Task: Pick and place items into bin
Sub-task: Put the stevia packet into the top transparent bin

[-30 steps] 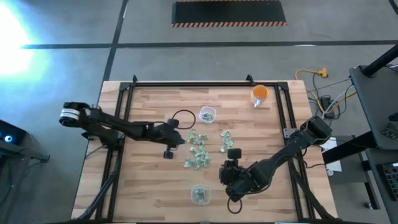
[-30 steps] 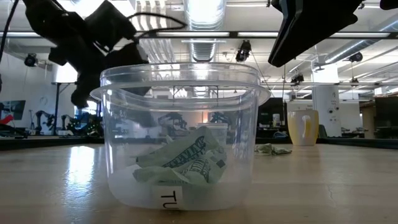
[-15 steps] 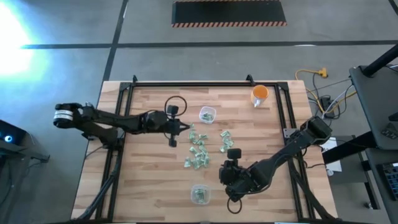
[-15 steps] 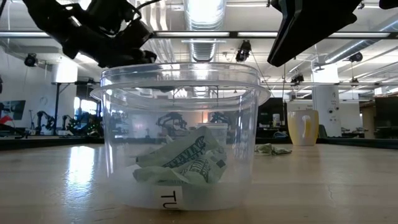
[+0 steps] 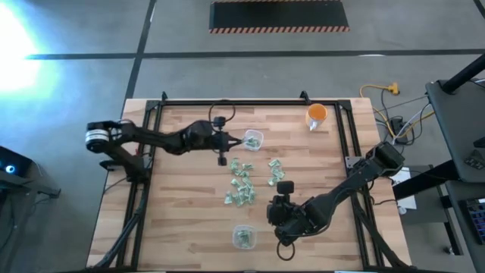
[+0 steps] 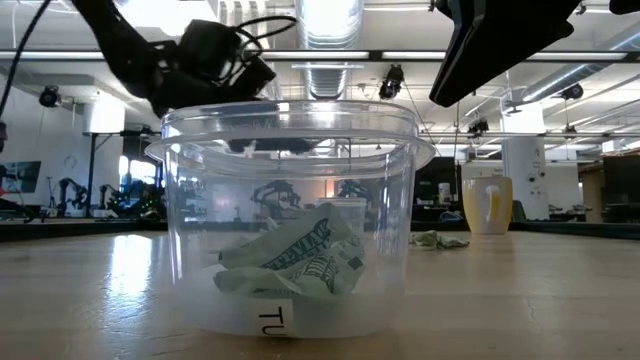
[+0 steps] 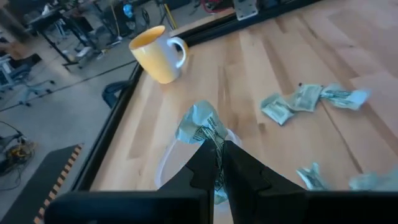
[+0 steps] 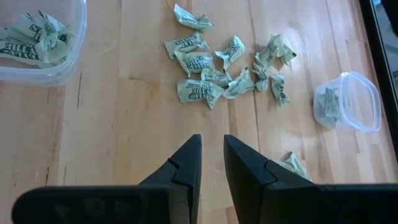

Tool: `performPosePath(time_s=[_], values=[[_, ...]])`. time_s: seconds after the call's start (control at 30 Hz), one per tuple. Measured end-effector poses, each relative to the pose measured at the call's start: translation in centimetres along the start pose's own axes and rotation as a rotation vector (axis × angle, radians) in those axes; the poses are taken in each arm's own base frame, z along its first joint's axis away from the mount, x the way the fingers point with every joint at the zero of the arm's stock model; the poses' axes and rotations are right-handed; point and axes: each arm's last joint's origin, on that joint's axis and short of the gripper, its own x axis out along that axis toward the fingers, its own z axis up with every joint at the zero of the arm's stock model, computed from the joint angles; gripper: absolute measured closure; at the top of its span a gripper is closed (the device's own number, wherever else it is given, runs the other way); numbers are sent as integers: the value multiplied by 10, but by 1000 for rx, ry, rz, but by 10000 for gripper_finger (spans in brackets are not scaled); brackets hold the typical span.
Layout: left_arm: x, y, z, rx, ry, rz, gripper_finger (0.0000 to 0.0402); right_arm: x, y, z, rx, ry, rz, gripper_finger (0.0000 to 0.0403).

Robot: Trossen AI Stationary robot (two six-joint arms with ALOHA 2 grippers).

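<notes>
Pinching one crinkly wrapped piece (image 7: 200,127) between my left gripper's (image 7: 219,163) closed fingertips, above the far clear bin (image 5: 252,139). Light, soft, crushable: grip its bunched middle. Loose pieces (image 5: 241,184) lie nearby; my right gripper (image 8: 211,155) waits, slightly parted, empty.

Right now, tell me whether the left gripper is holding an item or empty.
Holding one. In the left wrist view the left gripper has its fingers shut on a crinkly green-and-white item, above the clear bin.

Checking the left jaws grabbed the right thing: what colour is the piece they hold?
Pale green and white, crinkly wrapped piece; clearest in the left wrist view.
</notes>
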Motion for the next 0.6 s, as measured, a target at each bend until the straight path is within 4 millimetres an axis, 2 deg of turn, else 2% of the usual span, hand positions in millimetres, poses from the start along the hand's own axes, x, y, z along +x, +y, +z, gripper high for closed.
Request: performPosePath(time_s=[0.3, 0.6], values=[[41, 12, -4, -13, 53, 1, 394, 0, 0, -1, -4, 1, -1, 344], [58, 19, -5, -38, 152, -34, 394, 1, 0, -1, -7, 4, -2, 344]])
